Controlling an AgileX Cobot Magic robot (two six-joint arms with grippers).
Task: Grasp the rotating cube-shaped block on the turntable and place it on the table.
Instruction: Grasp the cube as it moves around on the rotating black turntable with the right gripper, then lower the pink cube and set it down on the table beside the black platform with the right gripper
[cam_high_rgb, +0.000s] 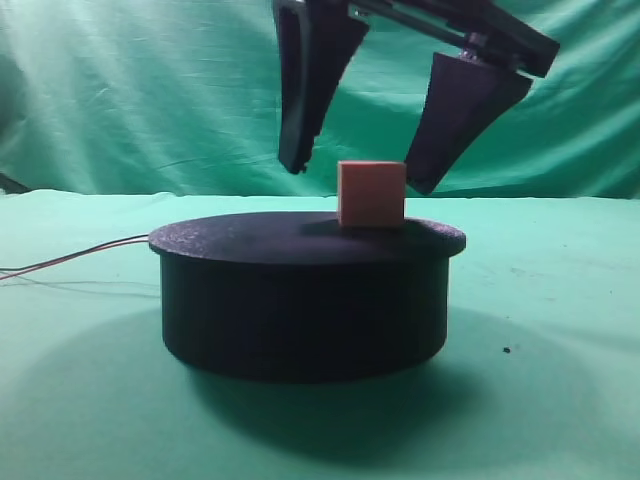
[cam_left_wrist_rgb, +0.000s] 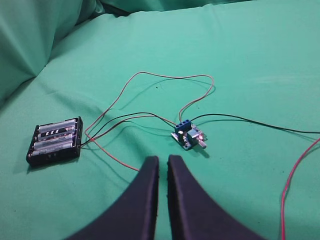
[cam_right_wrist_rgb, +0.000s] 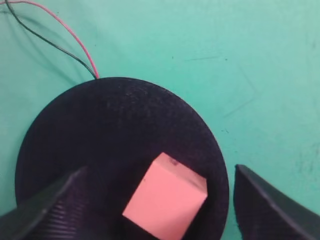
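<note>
We see right gripper (cam_high_rgb: 362, 180) spread wide above turntable (cam_high_rgb: 300, 300), fingers (cam_high_rgb: 300, 90) flanking cube-shaped block (cam_high_rgb: 371, 194) without touching it, holding nothing. Block sits on turntable top, toward right edge in exterior high view; in right wrist view block (cam_right_wrist_rgb: 165, 200) lies between both fingers. Turntable stands on green counter (cam_high_rgb: 560, 300), wires (cam_high_rgb: 70, 260) trailing left. We see left gripper (cam_left_wrist_rgb: 163, 165) nearly closed, narrow slit between fingers, empty, over counter near battery holder (cam_left_wrist_rgb: 55, 141) and small circuit board (cam_left_wrist_rgb: 188, 135).
</note>
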